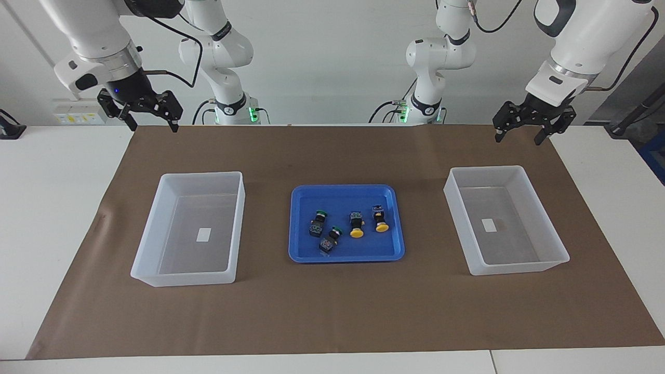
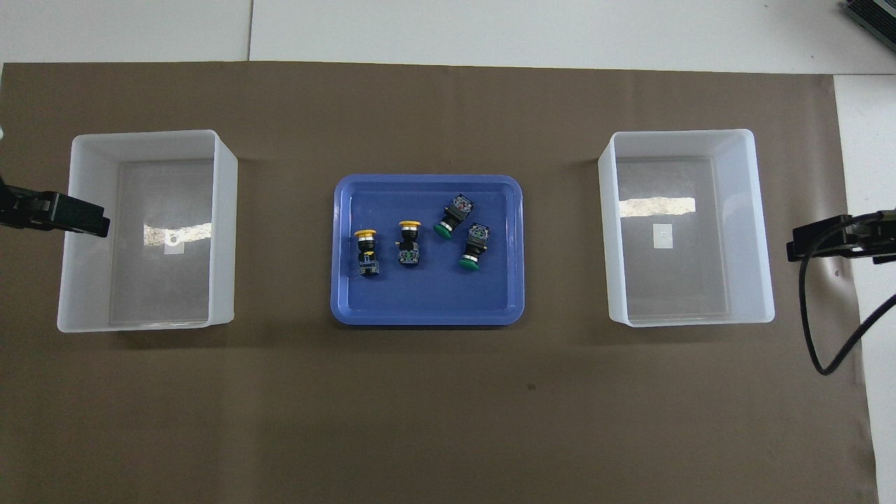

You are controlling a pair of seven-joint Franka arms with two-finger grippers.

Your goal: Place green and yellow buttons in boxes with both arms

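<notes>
The left gripper (image 1: pixel 520 134) and the right gripper (image 1: pixel 150 122) each hung with fingers spread wide and nothing held, high over the brown mat (image 1: pixel 332 311), at their own ends of the tabletop (image 1: pixel 52 208). Two green-capped push-buttons (image 1: pixel 317 223) (image 1: pixel 330 240) and two yellow mushroom-capped push-buttons (image 1: pixel 356 224) (image 1: pixel 380 218) lay in the shallow blue plastic tray (image 1: pixel 298 254), midway between two translucent white rectangular bins (image 1: pixel 156 278) (image 1: pixel 519 269).
</notes>
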